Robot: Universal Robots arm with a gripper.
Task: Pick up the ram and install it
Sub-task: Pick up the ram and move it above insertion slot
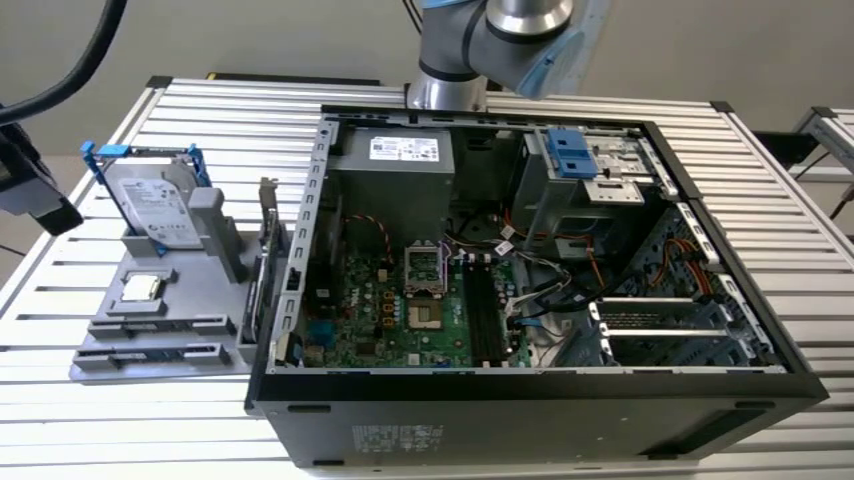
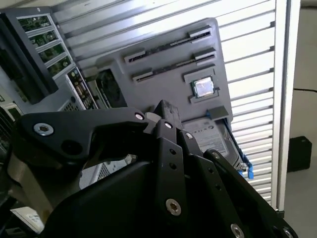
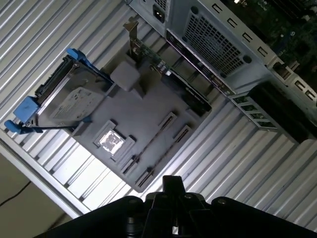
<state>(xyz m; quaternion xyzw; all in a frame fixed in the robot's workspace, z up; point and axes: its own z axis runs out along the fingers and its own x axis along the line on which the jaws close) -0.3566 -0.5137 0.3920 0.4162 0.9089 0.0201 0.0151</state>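
Jaws pressed together and empty, over grey holder (image 3: 143, 109), ram (image 3: 148, 143) in its slot, computer case (image 1: 534, 388) beside.

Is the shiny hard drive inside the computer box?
No, the hard drive stands in the gray tray outside the computer case, at the exterior view's left.

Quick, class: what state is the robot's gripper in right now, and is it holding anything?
Gripper: jaws closed together, holding nothing.
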